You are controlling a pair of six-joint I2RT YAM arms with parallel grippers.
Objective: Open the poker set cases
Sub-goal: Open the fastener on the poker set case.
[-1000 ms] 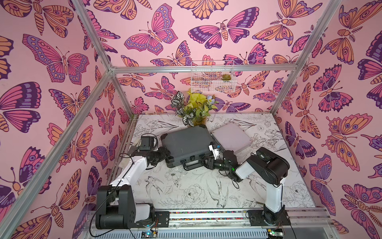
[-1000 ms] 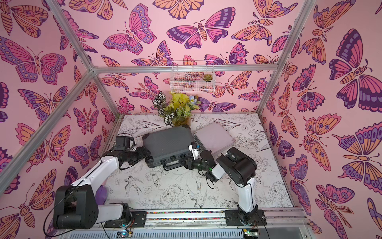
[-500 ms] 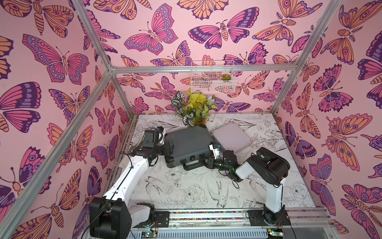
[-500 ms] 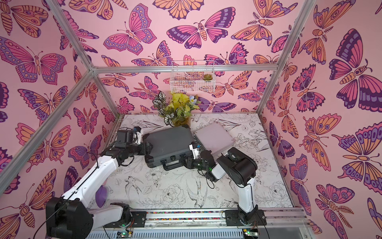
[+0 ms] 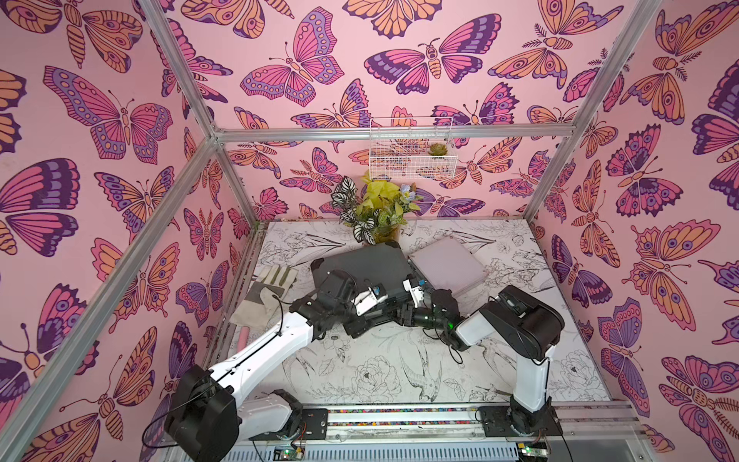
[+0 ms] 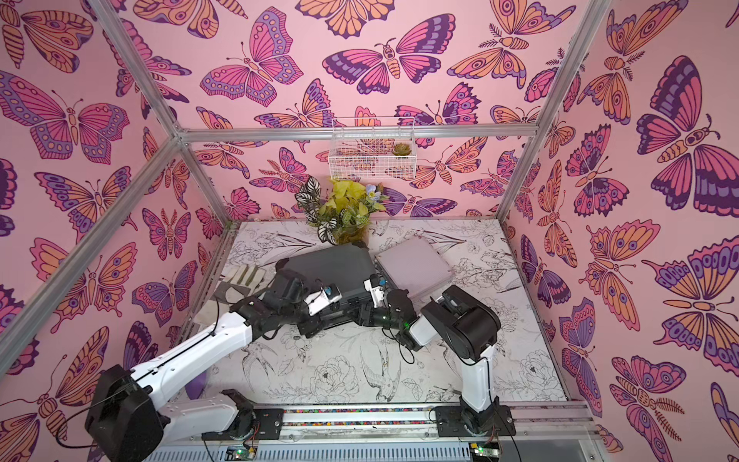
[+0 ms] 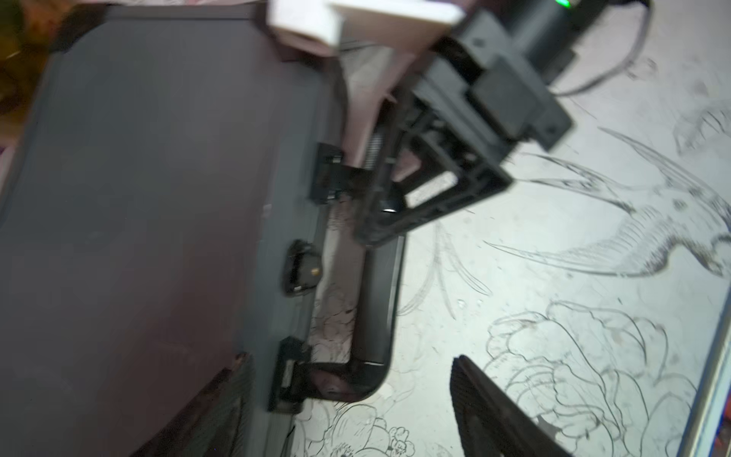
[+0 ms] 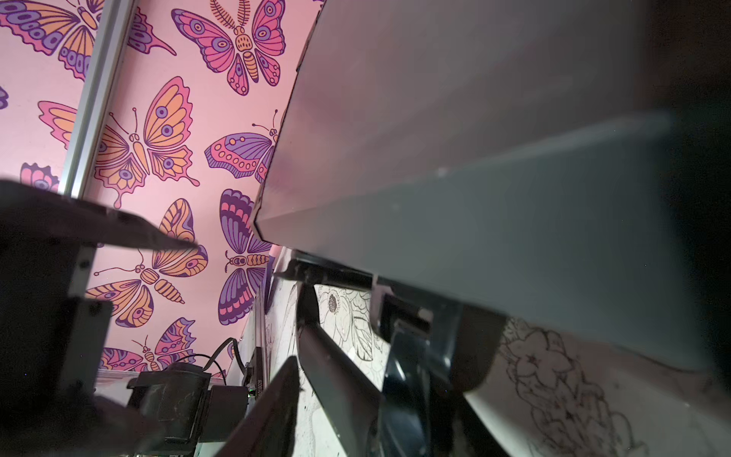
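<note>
Left pincer agape over grey case

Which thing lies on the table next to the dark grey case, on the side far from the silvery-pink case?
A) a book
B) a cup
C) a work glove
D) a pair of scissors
C: in a top view a pale work glove lies flat on the table beside the dark grey case, opposite the silvery-pink case.
</note>
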